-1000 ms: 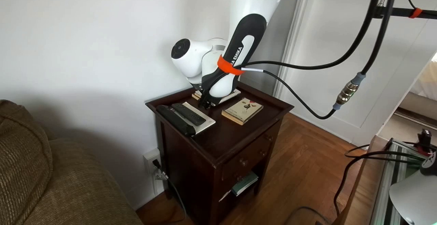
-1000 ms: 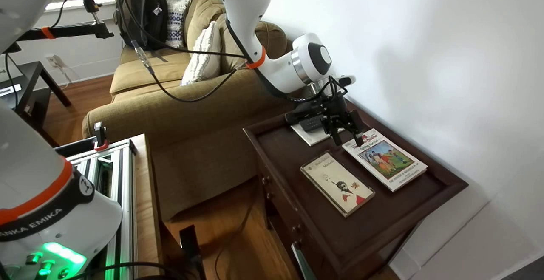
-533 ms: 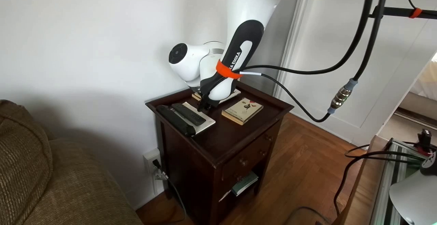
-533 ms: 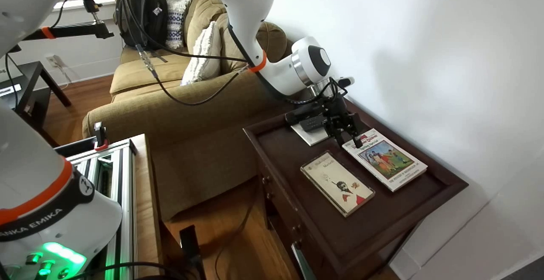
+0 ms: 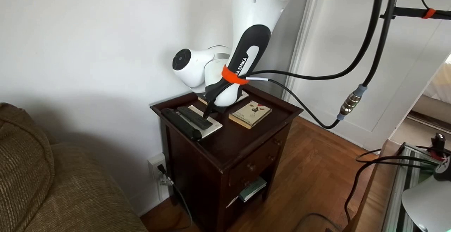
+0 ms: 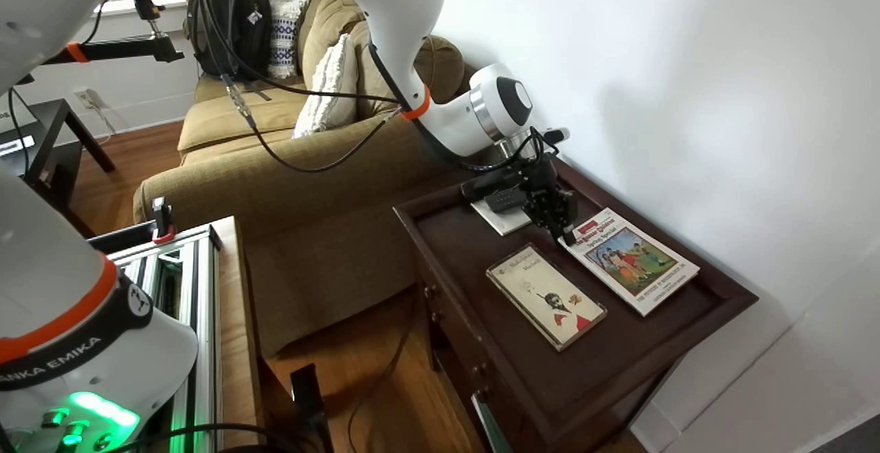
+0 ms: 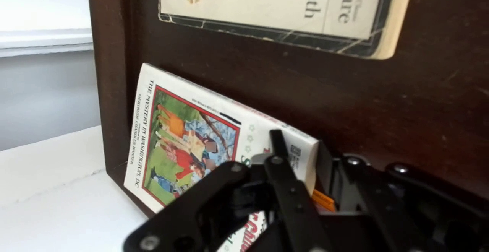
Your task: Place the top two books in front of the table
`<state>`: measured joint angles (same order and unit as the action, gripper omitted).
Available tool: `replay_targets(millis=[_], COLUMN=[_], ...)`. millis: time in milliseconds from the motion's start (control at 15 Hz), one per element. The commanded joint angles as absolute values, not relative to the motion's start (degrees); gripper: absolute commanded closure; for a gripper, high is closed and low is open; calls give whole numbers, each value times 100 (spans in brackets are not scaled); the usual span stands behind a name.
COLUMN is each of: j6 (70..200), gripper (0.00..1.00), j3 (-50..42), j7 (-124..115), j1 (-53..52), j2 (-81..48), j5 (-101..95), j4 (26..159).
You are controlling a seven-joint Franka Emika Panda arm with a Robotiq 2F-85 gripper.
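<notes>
On the top of the dark brown table (image 6: 543, 377) lie the task's two books. The cream book (image 6: 546, 298) is flat and untouched; the wrist view shows part of its cover (image 7: 259, 3). Beside it, nearer the wall, is the white book (image 6: 632, 260) with a coloured picture. My gripper (image 7: 300, 143) is at a corner of this white book, one finger over the cover and the opposite finger alongside the page edge. The fingers stand narrowly apart with the corner between them; whether they pinch it I cannot tell. In an exterior view the arm partly hides this book (image 5: 243, 96).
A long black case (image 5: 181, 124) and a remote (image 5: 197, 117) lie on a white book (image 5: 215, 127) at the sofa side of the tabletop. The top has a raised rim. The wall is close behind, the sofa (image 5: 60, 186) beside. A green book (image 5: 253, 189) sits on the lower shelf.
The arm has come down slightly and the fingers have moved much closer together. The white picture book has slid a little away from the gripper. The cream book has stayed put.
</notes>
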<state>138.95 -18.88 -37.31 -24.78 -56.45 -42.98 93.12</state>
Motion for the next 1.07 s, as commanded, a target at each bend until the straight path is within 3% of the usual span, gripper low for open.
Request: replay_targets(millis=[0,1000], j6=[13713,12285], gripper=[96,97], j3=[-1722,-1274], j7=[-3734,-3237], j1=[-2339,-2301], j2=[-5718,-5068], j5=[-4436,-4883], j4=[9195,9453])
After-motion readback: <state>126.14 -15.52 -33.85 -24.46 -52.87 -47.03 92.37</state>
